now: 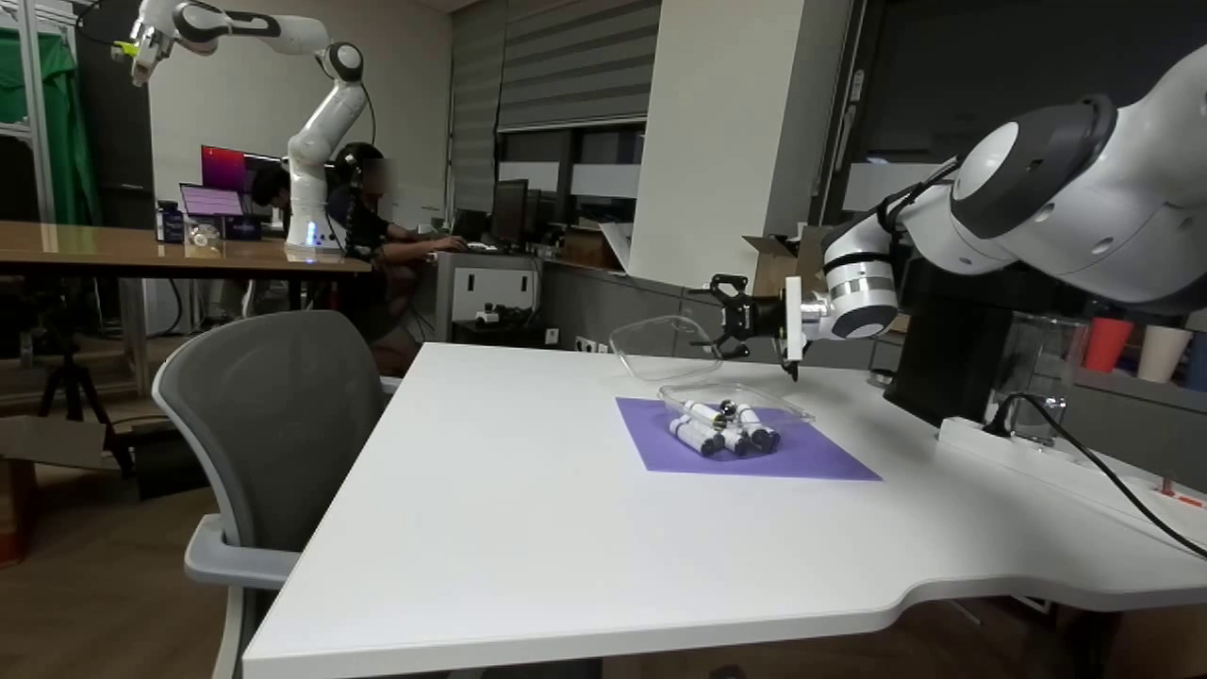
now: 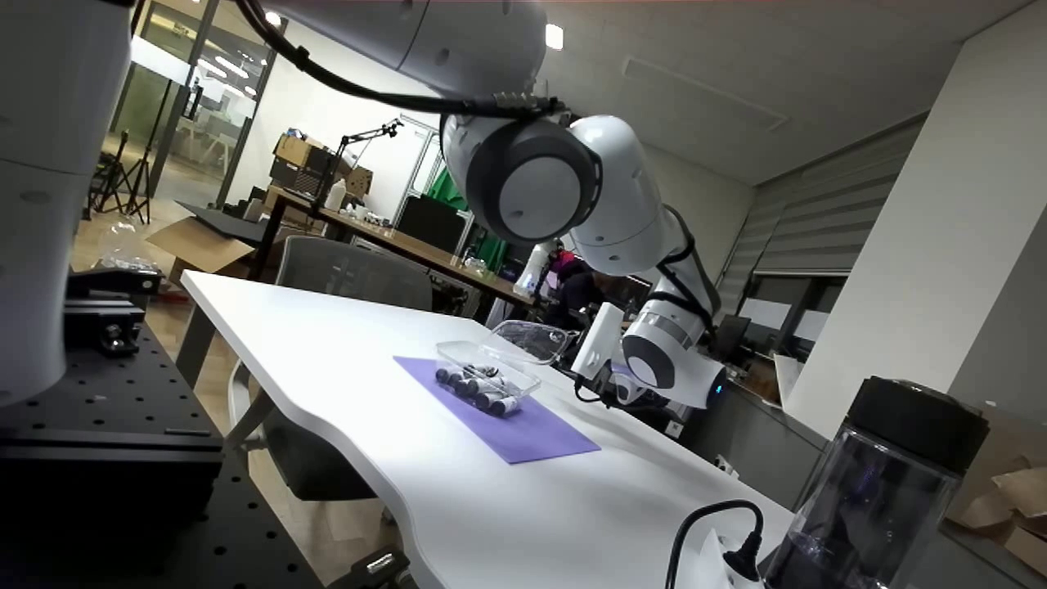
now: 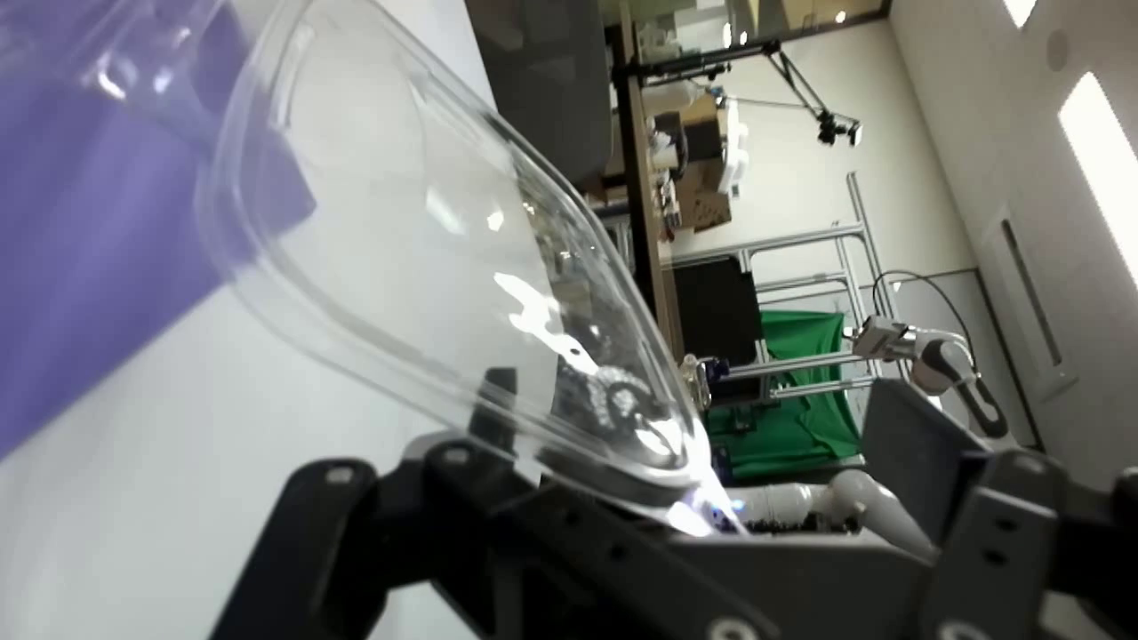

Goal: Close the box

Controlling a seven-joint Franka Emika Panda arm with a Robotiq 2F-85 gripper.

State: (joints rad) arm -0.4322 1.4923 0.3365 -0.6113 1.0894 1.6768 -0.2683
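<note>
Jaws spread apart, grasping nothing, just beside raised, clear plastic lid (image 3: 418,267); contact unclear. Low, clear plastic box (image 2: 469,354), dark-tipped white cylinders (image 1: 695,437) inside, beyond and below jaws. Closing not done: swinging lid over, pressing down likely remain.

In both exterior views we see wide white table (image 1: 509,509) with one wavy edge, grey-backed office chair (image 1: 283,424) just beside it, brown floor (image 1: 104,604), long brown wooden table (image 1: 123,240) behind, pale upright pillar (image 1: 712,141), grey striped blind (image 1: 575,66) above dark window (image 1: 608,146). We also note tall glass partition (image 2: 225,106), lit space (image 2: 213,123) beyond. In wrist view we find bright rectangular ceiling light (image 3: 1102,169), green cloth (image 3: 791,436) near silvery metal frame (image 3: 769,244).
</note>
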